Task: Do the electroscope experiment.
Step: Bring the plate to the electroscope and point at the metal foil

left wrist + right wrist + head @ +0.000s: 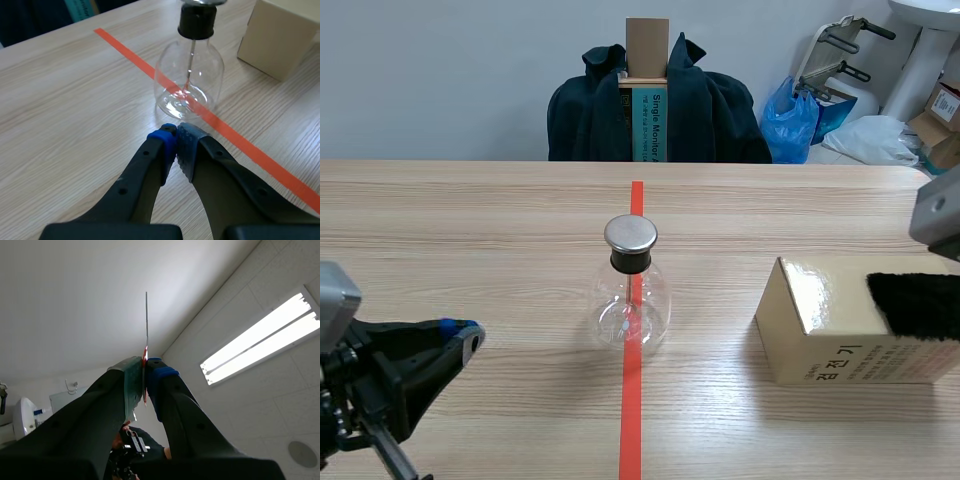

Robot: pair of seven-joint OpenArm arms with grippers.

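**Clear round glass flask with a metal cap (pixel 631 290): dead centre**

It stands on the red tape (pixel 631 420), just ahead of the left gripper (pixel 175 131), whose pads are pressed together on nothing. The right gripper (pixel 145 371) is clamped on a thin grey rod (pixel 146 320) that points straight up, away from the cap. My guess is it has to tip down first.
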